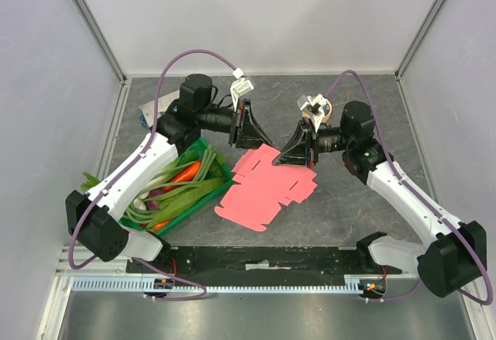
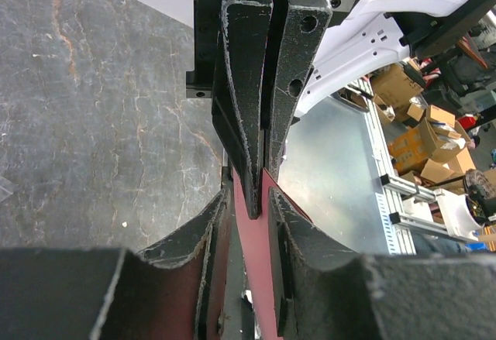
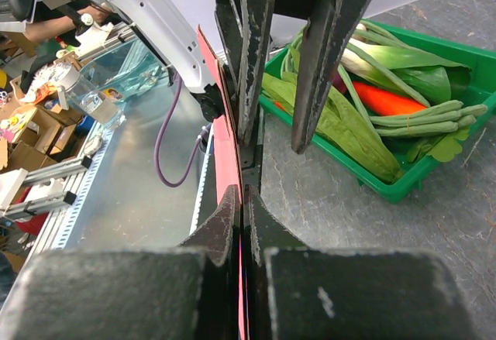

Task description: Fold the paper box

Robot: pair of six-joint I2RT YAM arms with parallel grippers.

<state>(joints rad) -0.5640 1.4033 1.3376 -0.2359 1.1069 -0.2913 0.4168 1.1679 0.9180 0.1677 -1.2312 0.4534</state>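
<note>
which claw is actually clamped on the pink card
The right claw: its fingers are pressed together on the paper box edge. The left claw has its fingers standing apart, with the card in the gap between them.

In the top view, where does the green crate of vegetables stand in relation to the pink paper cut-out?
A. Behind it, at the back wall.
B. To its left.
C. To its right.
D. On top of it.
B: the green crate stands to the left of the flat paper box.
</note>
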